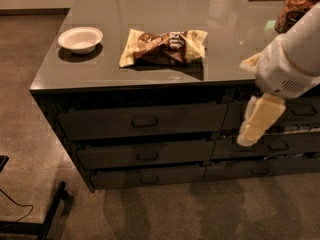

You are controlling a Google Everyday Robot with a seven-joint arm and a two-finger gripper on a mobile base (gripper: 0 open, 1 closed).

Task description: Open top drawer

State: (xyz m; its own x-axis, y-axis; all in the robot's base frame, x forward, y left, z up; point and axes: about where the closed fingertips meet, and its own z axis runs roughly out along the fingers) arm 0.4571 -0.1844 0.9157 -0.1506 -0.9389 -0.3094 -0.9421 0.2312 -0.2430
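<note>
Arm: white, entering at the right edge past the counter's (pixel 165 14) front corner, wrist bent down.
Gripper (pixel 247 135): cream, pointing down before the right-hand drawers (pixel 300 111); open or closed, cannot tell.
Top drawer (pixel 95 125): left stack, directly under the counter; dark plain front, small loop handle (pixel 145 122) at centre, well left of the gripper.

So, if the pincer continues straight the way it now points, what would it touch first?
The pincer hangs at the right, in front of the narrower drawers, pointing down and slightly left. It would probably reach the floor first, though depth is unclear and it might brush a lower drawer front.
</note>
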